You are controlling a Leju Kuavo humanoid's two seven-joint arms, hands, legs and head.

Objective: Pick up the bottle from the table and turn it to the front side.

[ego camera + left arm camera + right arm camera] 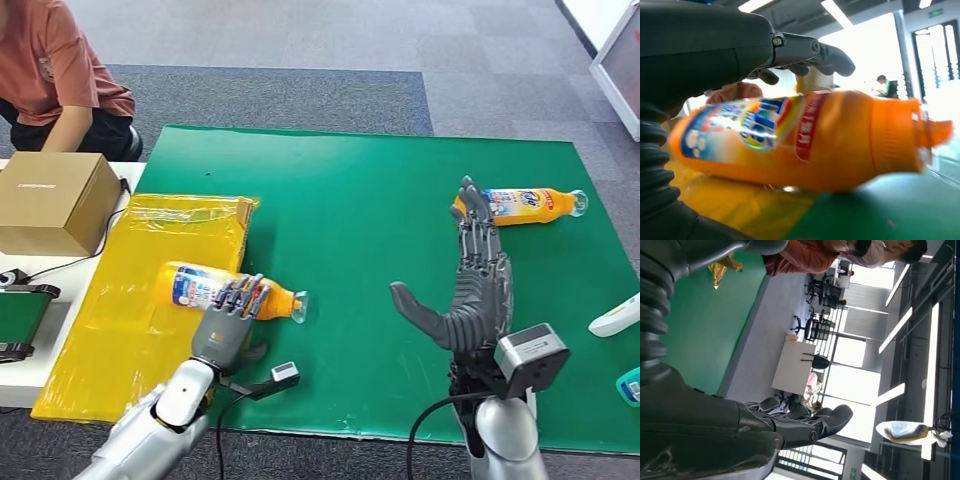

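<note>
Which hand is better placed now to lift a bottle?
Left. The left hand already has its fingers over the near bottle, while the right hand is open, short of the far bottle.

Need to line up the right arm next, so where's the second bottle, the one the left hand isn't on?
In the head view, the second bottle lies on its side at the green mat's far right, just beyond the raised right hand's fingertips.
</note>
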